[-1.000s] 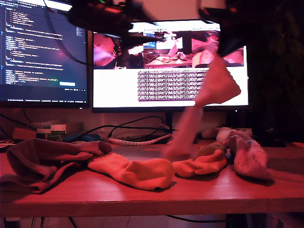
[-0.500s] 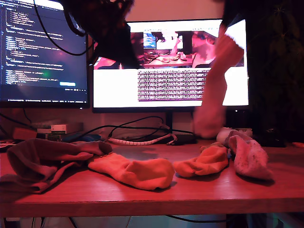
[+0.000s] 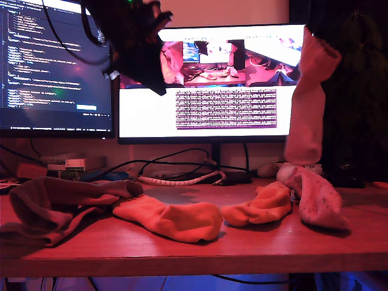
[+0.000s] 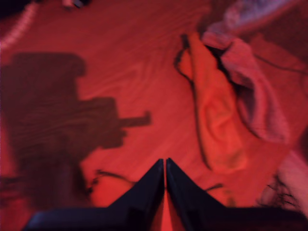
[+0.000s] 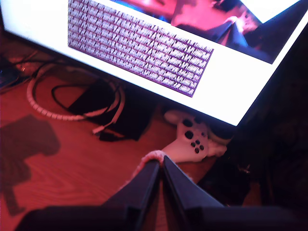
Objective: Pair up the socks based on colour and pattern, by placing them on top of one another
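A pale pink sock (image 3: 306, 97) hangs full length at the exterior view's right, its toe just above the pink fuzzy sock (image 3: 315, 197) lying on the desk. My second gripper (image 5: 161, 161) is shut on the hanging sock's cuff (image 5: 150, 156). Two orange socks (image 3: 173, 219) (image 3: 260, 206) lie mid-desk, with the dark maroon socks (image 3: 54, 206) heaped at the exterior view's left. High above them is my first arm (image 3: 133, 42). My first gripper (image 4: 165, 163) is shut with nothing in it, above an orange sock (image 4: 216, 120) and a maroon sock (image 4: 255, 91).
Two lit monitors (image 3: 212, 79) stand behind the desk, close to the hanging sock. Cables and a white coiled cord (image 3: 176, 179) lie under them. A white game controller (image 5: 192, 139) sits by the monitor's foot. The desk's front edge (image 3: 194, 260) runs across the exterior view.
The pink sock has swung up and toward the exterior view's right; its toe has left the desk near the orange sock and now hangs over the other pink sock.
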Robot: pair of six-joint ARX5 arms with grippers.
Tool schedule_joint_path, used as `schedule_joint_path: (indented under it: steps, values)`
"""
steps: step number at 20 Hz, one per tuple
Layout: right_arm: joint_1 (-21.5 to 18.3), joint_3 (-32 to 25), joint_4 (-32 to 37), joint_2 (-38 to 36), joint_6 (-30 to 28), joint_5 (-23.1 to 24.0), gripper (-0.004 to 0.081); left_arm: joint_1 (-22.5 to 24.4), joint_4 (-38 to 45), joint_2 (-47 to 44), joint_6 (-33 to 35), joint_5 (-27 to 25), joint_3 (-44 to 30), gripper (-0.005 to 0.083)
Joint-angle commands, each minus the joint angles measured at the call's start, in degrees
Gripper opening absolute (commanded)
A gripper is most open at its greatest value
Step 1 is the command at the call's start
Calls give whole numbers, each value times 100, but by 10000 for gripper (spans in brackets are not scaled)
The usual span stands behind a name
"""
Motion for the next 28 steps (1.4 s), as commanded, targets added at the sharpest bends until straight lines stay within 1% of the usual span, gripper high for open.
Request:
schedule_joint_path:
  steps: [1, 2, 4, 7, 9, 11, 12, 14, 16, 18, 20, 21, 26, 28]
  values:
    - [4, 26, 42, 37, 26, -11, -13, -15, 94, -522, 50, -365, -402, -19]
    - [7, 26, 39, 37, 26, -13, -13, -15, 278, -745, 50, -466, -730, -19]
    - [7, 26, 24, 37, 26, -46, -13, -15, 730, -1305, 48, -501, -1593, -19]
    - [4, 26, 74, 37, 57, -46, -13, 26, 1731, -2332, 24, -597, -3244, -19]
    - [4, 26, 286, 37, 225, -42, -13, 111, 2472, -3036, 2, -603, -4293, -19]
    - [4, 26, 555, 57, 286, -24, -13, 138, 3021, -3689, -39, -603, -5219, -19]
    - [4, 26, 719, 98, 284, 28, -13, 138, 3220, -3989, -149, -612, -5604, -19]
    - [4, 26, 968, 264, 280, 170, -13, 136, 3357, -4450, -232, -605, -6159, -19]
    - [-26, 26, 999, 525, 313, 184, -13, 136, 3351, -4754, -328, -605, -6485, -19]
    - [-24, 26, 807, 804, 503, 153, -13, 131, 3303, -4922, -358, -599, -6612, -19]
    - [11, 24, 240, 955, 671, 142, -13, 131, 3268, -5001, -380, -601, -6616, -19]
    - [70, 22, -153, 973, 769, 138, -13, 131, 3283, -5036, -380, -601, -6616, -19]
    - [409, 22, -1923, 846, 1154, 166, -13, 131, 3289, -5071, -376, -570, -6616, -19]
    - [560, 22, -2476, 789, 1370, 168, -13, 131, 3303, -5071, -376, -468, -6616, -19]
